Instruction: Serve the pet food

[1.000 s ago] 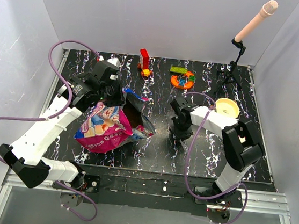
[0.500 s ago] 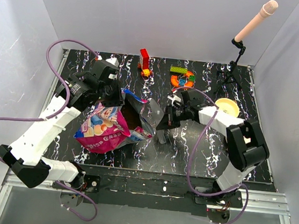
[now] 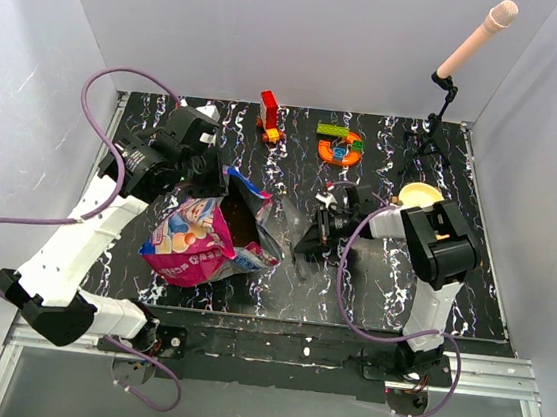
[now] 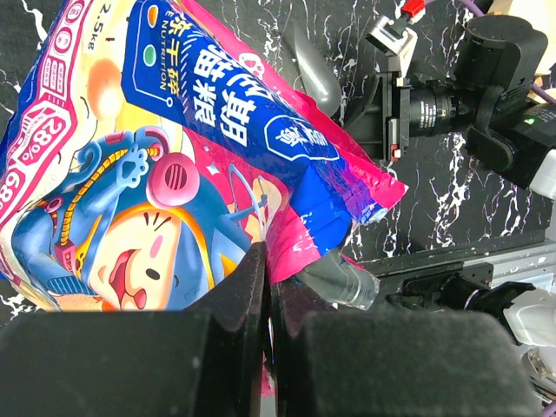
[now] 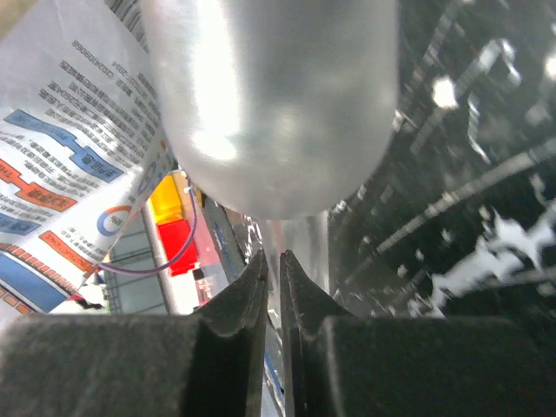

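The pink, white and blue pet food bag [image 3: 197, 242] lies at the table's left with its mouth open to the right. Dark-brown kibble [image 3: 243, 223] shows inside the mouth. My left gripper [image 3: 212, 173] is shut on the bag's top edge; in the left wrist view the jaws [image 4: 269, 287] pinch the bag [image 4: 174, 156]. My right gripper [image 3: 320, 231] is shut on the handle of a metal spoon [image 5: 269, 95], just right of the bag's mouth. The spoon also shows in the left wrist view [image 4: 314, 68]. No kibble shows on the spoon's visible underside.
A yellow bowl [image 3: 424, 197] stands at the right, behind the right arm. Toy blocks stand at the back: a red one [image 3: 268, 115] and an orange-green cluster [image 3: 340, 146]. A microphone on a tripod [image 3: 440, 111] stands at the back right corner.
My right gripper has swung left with the spoon, ending close to the bag's mouth. My left gripper has kept hold of the bag's top edge, and the bag stands much as before.
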{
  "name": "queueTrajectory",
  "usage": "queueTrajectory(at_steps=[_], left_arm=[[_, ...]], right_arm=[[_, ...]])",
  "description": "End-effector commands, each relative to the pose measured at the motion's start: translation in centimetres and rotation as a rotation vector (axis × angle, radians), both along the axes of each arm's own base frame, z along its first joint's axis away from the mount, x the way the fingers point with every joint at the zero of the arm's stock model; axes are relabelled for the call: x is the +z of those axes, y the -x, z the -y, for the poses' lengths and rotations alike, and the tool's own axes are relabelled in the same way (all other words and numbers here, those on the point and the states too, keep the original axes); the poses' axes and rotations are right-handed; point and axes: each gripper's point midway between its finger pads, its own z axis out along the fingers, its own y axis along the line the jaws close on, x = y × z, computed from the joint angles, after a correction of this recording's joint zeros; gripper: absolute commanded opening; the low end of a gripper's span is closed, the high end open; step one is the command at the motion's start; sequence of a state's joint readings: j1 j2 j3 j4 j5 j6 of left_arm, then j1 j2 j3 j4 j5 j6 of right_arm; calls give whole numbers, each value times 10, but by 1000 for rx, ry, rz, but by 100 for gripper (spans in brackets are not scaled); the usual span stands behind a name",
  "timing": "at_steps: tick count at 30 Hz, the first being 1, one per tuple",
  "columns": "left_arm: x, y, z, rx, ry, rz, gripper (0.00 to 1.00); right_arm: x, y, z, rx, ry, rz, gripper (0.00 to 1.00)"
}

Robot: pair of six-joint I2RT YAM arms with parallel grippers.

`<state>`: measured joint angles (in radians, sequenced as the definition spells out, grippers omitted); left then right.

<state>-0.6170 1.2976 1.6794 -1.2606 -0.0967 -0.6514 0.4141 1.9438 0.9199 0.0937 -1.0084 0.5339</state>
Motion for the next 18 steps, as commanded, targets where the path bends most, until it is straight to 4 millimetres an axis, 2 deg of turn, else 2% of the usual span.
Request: queueTrajectory(at_steps=[1, 5, 7, 12, 16, 18], left_arm=[[58, 1, 14, -36, 168, 150, 0], [59, 1, 16, -41, 178, 153, 0], [59, 1, 17, -44, 185, 154, 0], [56, 2, 19, -48, 197, 149, 0], [54, 3, 21, -52, 210, 148, 0], [53, 3, 22, -55, 214, 148, 0]], right_arm=[[-7, -1, 17, -32, -16, 61, 20], [-16, 5, 29, -63, 2, 48, 25], [-14, 5, 34, -81, 7, 58, 28], [6, 5, 43, -102, 60, 113, 41], [21, 9, 52, -116, 132, 136, 58], [25, 6, 60, -161, 207, 165, 63]])
